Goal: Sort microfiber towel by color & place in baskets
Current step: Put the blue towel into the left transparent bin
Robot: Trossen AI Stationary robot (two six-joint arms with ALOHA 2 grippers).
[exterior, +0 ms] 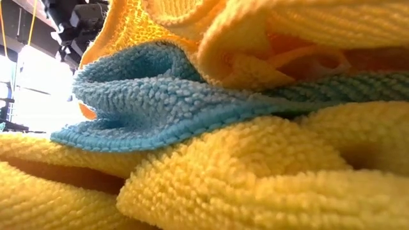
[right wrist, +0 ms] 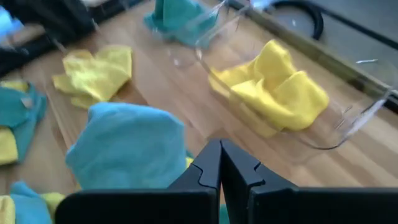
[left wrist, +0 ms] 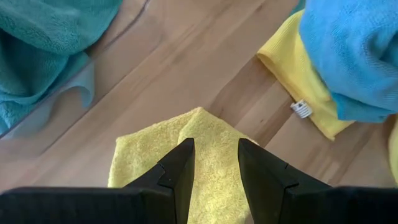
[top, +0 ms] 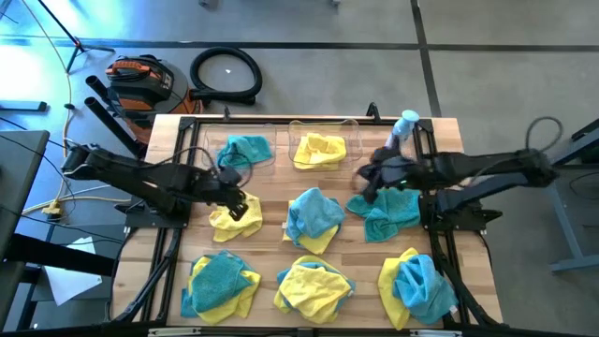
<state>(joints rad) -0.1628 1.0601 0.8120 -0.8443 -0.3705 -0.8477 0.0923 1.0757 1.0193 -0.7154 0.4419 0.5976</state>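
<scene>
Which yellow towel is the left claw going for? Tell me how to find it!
Find the clear basket holding a teal towel, at the table's far left. Just in front lies a small yellow towel under the left claw. It is all yellow; nearby piles mix blue and yellow.

No readable text in any view.
The one thing that might carry print is a small white tag sewn to the edge of a yellow towel, just beside the blue towel lying over it; its marks are too small to make out.
</scene>
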